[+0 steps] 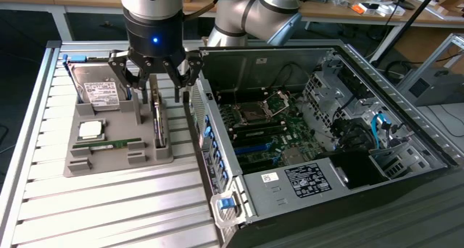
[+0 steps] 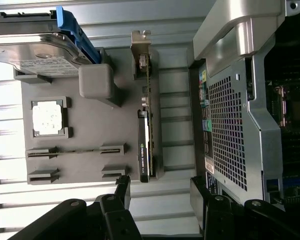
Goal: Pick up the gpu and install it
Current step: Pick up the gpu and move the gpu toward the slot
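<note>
I am watching 1 robot arm over a slatted metal table (image 1: 108, 204) (image 2: 172, 130). Its gripper (image 1: 156, 90) (image 2: 161, 192) hangs with its dark fingers (image 1: 177, 87) (image 2: 122, 187) spread wide apart, and nothing is held between them.

Below the gripper sits a grey moulded tray (image 1: 116, 161) (image 2: 115, 125). The gpu (image 1: 157, 123) (image 2: 146, 115) stands on its long edge in a slot along the side of the tray nearest the computer case (image 1: 239, 68) (image 2: 235, 135). It is a thin dark card, and the wrist view shows a silver bracket at 1 end.

In the exterior view the fingers hover above the far end of the card. I cannot see any contact. In the wrist view the card lies closer to 1 finger than to the other.

The tray also holds 3 other parts:
- a silver hard drive (image 1: 98, 90) (image 2: 30, 55) with a white label, at the far end
- a square processor chip (image 1: 91, 129) (image 2: 48, 117)
- a narrow green RAM stick (image 1: 108, 144) (image 2: 75, 151)

The case lies open just beside the tray, on the exterior view's right. Its motherboard (image 1: 268, 123) faces up.
</note>
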Robot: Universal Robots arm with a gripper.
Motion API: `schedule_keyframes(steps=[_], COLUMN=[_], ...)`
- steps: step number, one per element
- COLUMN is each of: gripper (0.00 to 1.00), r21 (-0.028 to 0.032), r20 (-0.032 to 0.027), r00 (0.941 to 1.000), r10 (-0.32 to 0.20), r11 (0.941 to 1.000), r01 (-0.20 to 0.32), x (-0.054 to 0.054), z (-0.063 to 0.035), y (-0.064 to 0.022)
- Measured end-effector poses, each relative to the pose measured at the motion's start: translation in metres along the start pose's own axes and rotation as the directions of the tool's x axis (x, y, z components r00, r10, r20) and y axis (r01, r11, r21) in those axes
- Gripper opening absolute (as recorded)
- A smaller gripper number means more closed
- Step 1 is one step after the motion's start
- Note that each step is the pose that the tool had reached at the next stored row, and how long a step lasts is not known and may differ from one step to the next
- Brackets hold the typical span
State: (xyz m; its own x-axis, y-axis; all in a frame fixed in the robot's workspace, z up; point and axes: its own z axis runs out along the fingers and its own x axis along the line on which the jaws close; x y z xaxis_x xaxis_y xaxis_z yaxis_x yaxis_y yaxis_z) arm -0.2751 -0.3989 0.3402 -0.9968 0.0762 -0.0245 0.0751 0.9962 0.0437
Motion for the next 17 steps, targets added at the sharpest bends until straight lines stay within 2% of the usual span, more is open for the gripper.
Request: schedule_keyframes(steps=[17], gripper=[0.6], r21=[-0.0001], r20=[0.0], r00=[1.0], r10=[0.0], r11=[1.0], r01=[0.0], x=[0.0001], z=[0.0051], y=[-0.0002])
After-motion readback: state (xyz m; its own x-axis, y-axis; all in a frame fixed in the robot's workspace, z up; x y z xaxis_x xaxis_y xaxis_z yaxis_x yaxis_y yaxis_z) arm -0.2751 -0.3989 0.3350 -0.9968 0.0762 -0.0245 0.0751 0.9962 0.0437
